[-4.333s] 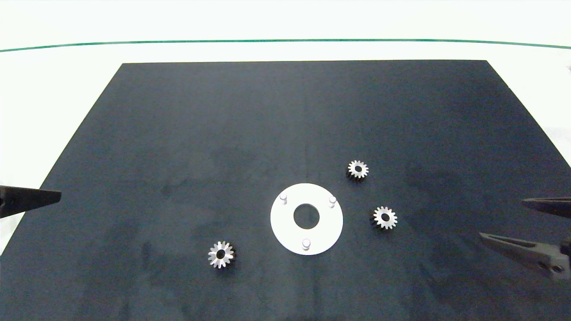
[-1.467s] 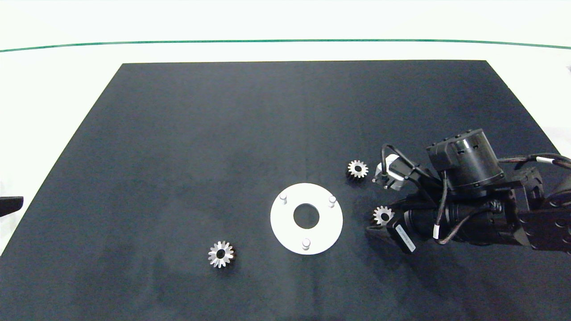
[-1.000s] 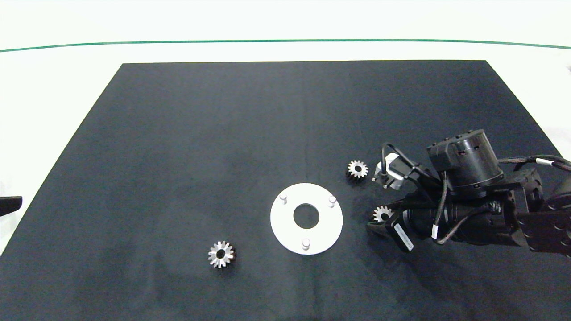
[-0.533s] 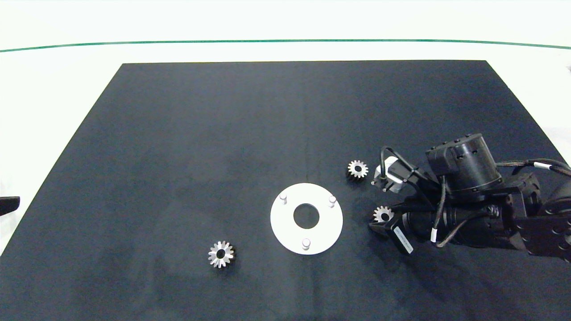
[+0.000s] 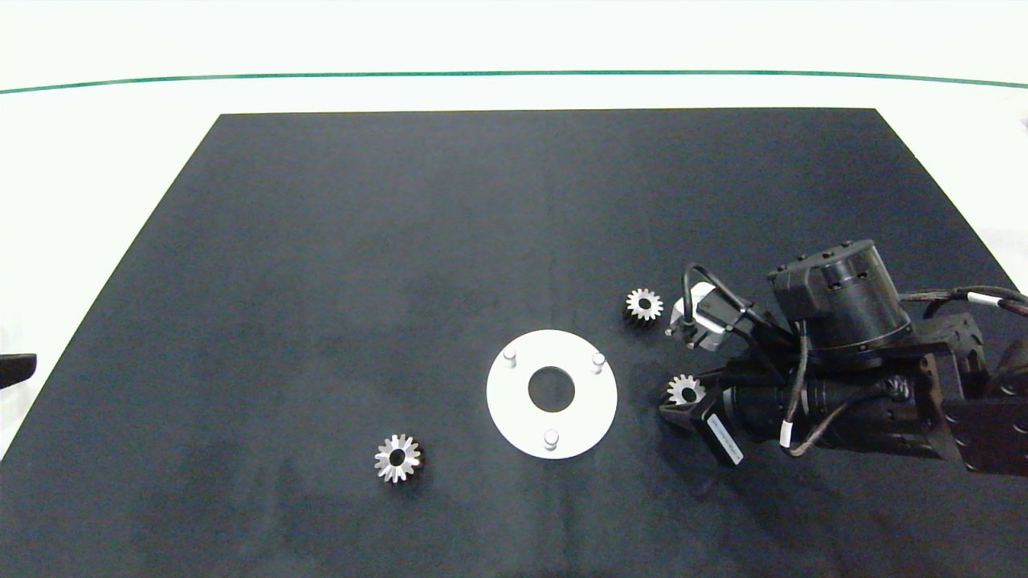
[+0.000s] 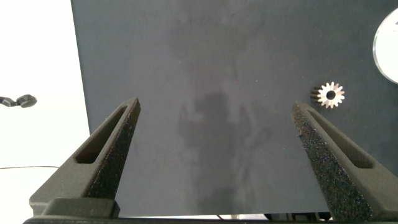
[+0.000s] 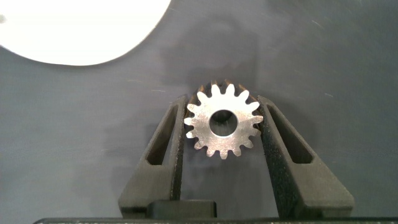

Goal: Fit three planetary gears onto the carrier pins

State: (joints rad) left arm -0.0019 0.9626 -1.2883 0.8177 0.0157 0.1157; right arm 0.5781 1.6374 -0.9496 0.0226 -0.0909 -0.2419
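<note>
Three silvery planetary gears show in the head view. One gear [image 5: 643,304] lies behind and right of the white disc [image 5: 514,401], another gear [image 5: 397,458] lies in front of it to the left. The third gear [image 5: 685,390] [image 7: 224,121] sits just right of the disc, between the fingers of my right gripper [image 7: 222,106] [image 5: 679,397], which is shut on its teeth from both sides. The carrier pins [image 5: 510,356] [image 5: 597,361] [image 5: 551,438] stand bare on the disc. My left gripper [image 6: 214,106] is open at the mat's left edge.
A black mat [image 5: 401,241] covers the white table [image 5: 120,96], with a green line [image 5: 321,76] at the back. The right arm's body [image 5: 835,353] spans the mat's right side. The left wrist view shows the front-left gear [image 6: 330,95] and the disc's rim [image 6: 388,43].
The right arm came in from the right edge and closed its fingers on the gear right of the disc, then carried it slightly toward the disc. The left gripper drew back left.
</note>
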